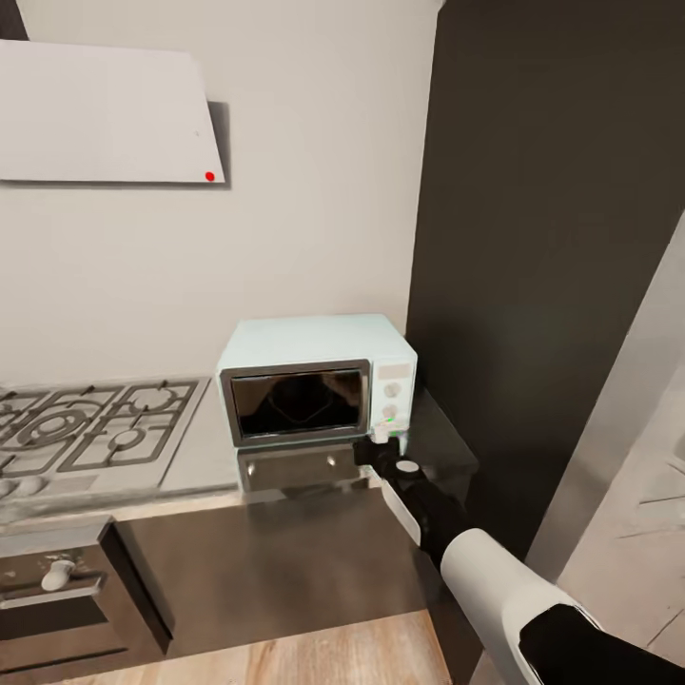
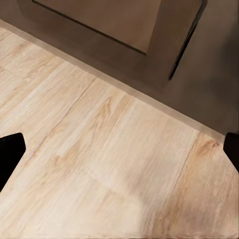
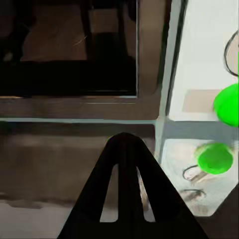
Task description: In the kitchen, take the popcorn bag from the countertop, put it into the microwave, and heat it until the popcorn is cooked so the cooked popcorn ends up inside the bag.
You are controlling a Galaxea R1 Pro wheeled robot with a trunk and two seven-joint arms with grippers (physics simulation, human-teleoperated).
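One microwave (image 1: 319,385) with two white knobs (image 1: 391,389), one green dot (image 1: 384,439); one gas hob (image 1: 90,428)

Your right arm (image 1: 495,580) wears a white shell behind the black wrist; a white round cap sits just behind the right gripper (image 1: 381,440).

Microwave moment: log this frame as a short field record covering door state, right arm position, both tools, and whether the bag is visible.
microwave: on the countertop, door shut, dark glass
green dot: on the control panel, below two white knobs
right tool: at the microwave's lower right front corner, fingers together, holding nothing
left tool: fingertips wide apart over the wood floor
popcorn bag: cannot be made out
gas hob: left of the microwave
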